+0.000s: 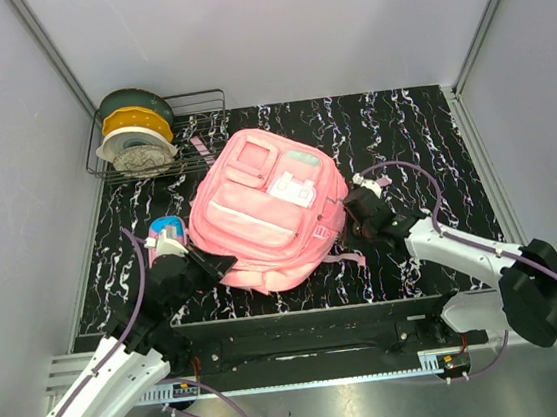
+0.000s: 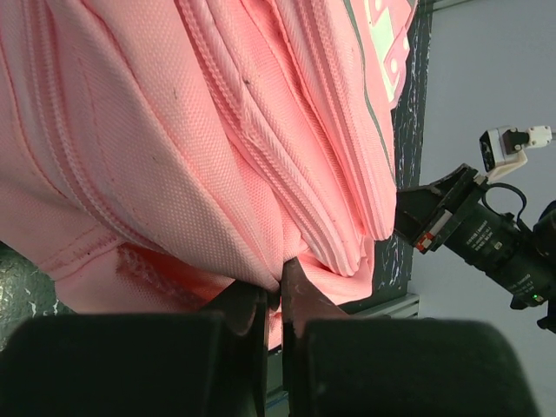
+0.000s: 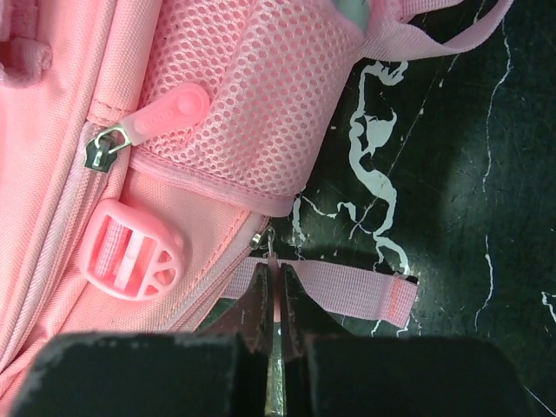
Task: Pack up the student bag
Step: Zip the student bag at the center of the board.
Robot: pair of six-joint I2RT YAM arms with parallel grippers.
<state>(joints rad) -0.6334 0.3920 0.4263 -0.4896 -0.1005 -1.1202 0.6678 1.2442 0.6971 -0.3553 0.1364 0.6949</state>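
Observation:
The student bag (image 1: 258, 206), a large pink backpack, lies flat in the middle of the black marbled table (image 1: 421, 132), front pockets up. My left gripper (image 1: 227, 265) is at its near left corner, jaws shut on a fold of the pink fabric (image 2: 280, 282). My right gripper (image 1: 351, 210) is at the bag's right side, jaws shut on a thin pink zipper pull (image 3: 275, 269) just below a metal slider (image 3: 268, 239). A pink strap end (image 3: 347, 291) lies on the table under the fingers. A mesh side pocket (image 3: 252, 95) and a pink buckle (image 3: 135, 252) show beside it.
A small pink-and-blue case (image 1: 167, 227) lies left of the bag, next to my left wrist. A wire rack (image 1: 204, 126) with several dishes (image 1: 134, 134) stands at the back left. Grey walls enclose the table. The right arm (image 2: 486, 230) shows in the left wrist view.

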